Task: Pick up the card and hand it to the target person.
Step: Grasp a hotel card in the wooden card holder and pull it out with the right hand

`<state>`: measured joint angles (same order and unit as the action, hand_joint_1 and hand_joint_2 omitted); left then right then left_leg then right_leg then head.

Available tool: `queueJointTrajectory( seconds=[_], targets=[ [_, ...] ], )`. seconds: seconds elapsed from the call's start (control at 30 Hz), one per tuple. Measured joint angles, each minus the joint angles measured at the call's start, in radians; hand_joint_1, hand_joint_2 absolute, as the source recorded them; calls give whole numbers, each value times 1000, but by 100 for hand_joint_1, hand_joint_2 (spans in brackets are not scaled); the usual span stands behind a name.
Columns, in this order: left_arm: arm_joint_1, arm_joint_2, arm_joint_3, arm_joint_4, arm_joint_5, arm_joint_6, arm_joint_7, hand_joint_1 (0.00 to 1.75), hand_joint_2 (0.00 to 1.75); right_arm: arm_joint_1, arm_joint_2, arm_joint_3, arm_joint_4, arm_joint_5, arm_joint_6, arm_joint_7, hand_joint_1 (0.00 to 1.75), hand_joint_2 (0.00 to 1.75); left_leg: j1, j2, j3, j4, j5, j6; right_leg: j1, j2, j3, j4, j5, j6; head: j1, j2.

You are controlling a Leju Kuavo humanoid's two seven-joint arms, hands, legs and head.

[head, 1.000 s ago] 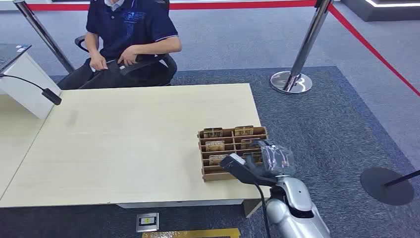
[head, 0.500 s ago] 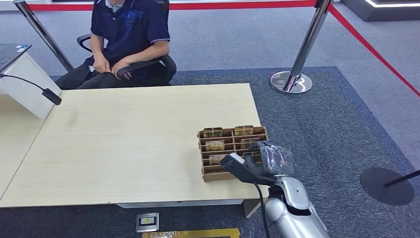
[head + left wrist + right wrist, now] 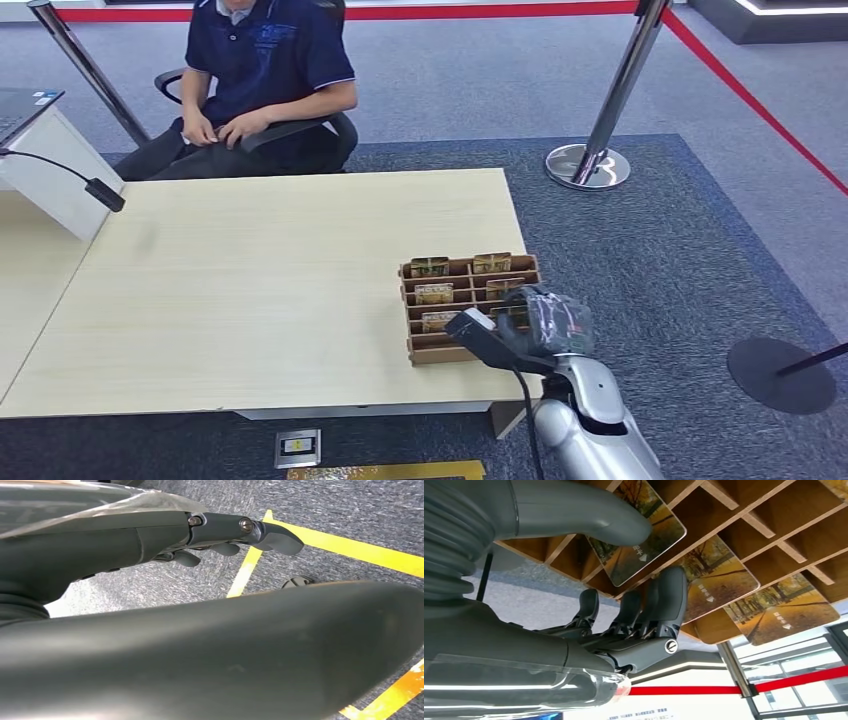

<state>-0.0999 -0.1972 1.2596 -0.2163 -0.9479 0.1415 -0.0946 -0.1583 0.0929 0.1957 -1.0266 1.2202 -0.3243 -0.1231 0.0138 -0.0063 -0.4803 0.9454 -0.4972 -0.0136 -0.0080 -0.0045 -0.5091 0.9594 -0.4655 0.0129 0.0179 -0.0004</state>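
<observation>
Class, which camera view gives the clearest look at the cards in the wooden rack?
The right wrist view: the cards appear large, autumn-tree pictures legible, standing in the wooden rack beside the right hand. The head view shows them only as tiny patches. The left wrist view faces carpet.

A pale wooden table [image 3: 250, 290] carries a brown compartmented card rack [image 3: 468, 306] at its near right corner. The rack sits directly under the right hand's fingers [image 3: 664, 600], its cards [image 3: 644, 535] standing just past the fingertips.
</observation>
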Motion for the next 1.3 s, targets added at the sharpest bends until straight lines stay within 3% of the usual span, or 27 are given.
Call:
queueJointTrajectory(
  seconds=[0.53,0.67,0.8,0.87,1.3],
  targets=[
    [0,1,0,0,-2,-6,0,0,0,-12,-35,34,-1,89,37,40,95,175,0,0,0,0,1,0,0,0,0,0,1,0,0,0],
    [0,1,0,0,-2,-8,0,0,0,-14,-47,43,-1,90,37,39,111,175,0,0,0,0,1,0,0,0,0,0,1,0,0,0],
    [0,1,0,0,-2,-9,0,0,0,-16,-57,51,-1,88,37,38,161,175,0,0,0,0,2,0,0,0,0,0,1,0,0,0],
    [1,1,0,0,-2,-10,0,0,0,-17,-62,55,-1,84,37,37,175,175,0,0,0,0,2,0,0,0,0,0,2,0,0,0],
    [2,2,0,0,0,-12,0,0,0,-9,-87,75,-36,64,29,32,175,175,0,0,0,0,2,0,0,0,-1,0,2,0,0,0]
  ],
)
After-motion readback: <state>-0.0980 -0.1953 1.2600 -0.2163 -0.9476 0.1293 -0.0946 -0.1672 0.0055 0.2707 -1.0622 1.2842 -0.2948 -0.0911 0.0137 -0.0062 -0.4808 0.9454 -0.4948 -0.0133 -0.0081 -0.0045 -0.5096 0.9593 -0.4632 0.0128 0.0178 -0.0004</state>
